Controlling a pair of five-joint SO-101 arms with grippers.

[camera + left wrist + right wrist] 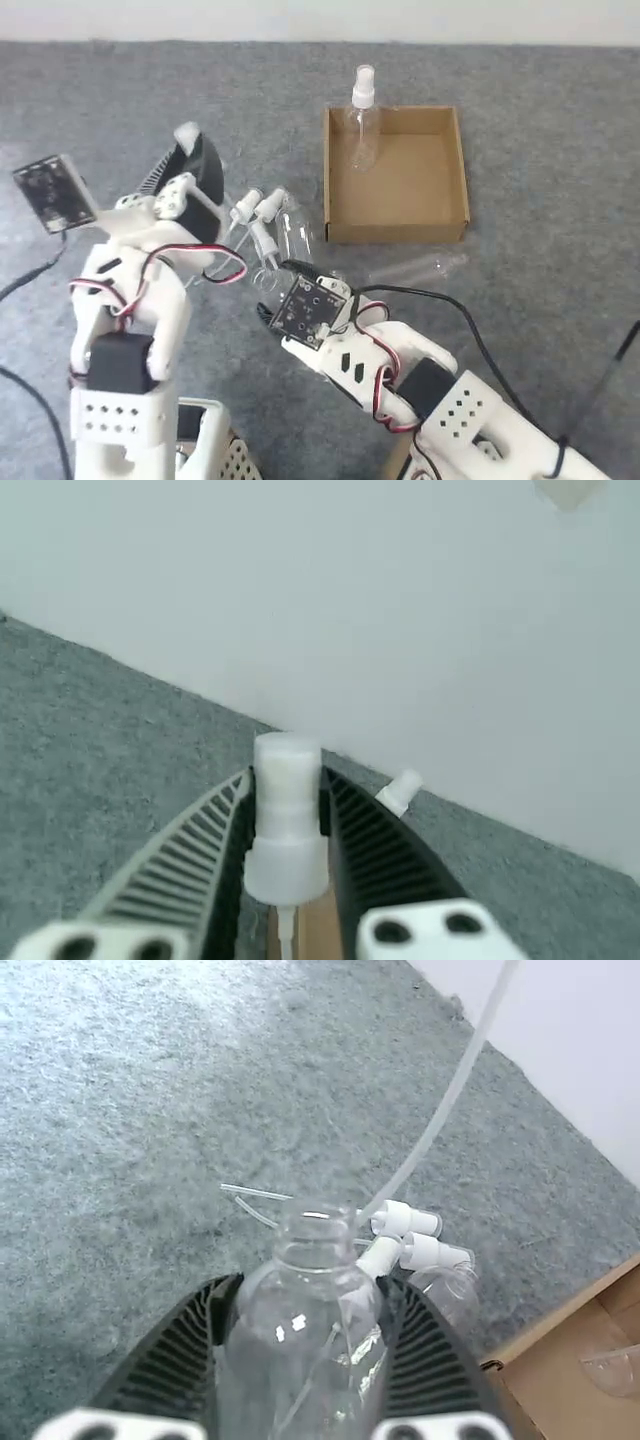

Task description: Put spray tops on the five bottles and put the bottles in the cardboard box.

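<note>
Two grippers are both full: the left gripper [287,780] is clamped on a white spray top [287,825]. Its thin dip tube [440,1110] is still well away from the open neck of the clear bottle [300,1340], which is pinched upright in the right gripper [310,1290]. Just beyond the right gripper lie loose spray tops [405,1222] beside another bottle [452,1290], and farther past them sits the cardboard box [395,232] with one capped bottle [362,130] leaning over its back wall.

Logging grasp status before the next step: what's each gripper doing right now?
Left gripper: closed, holding a spray top.
Right gripper: closed, holding an uncapped clear bottle.
</note>
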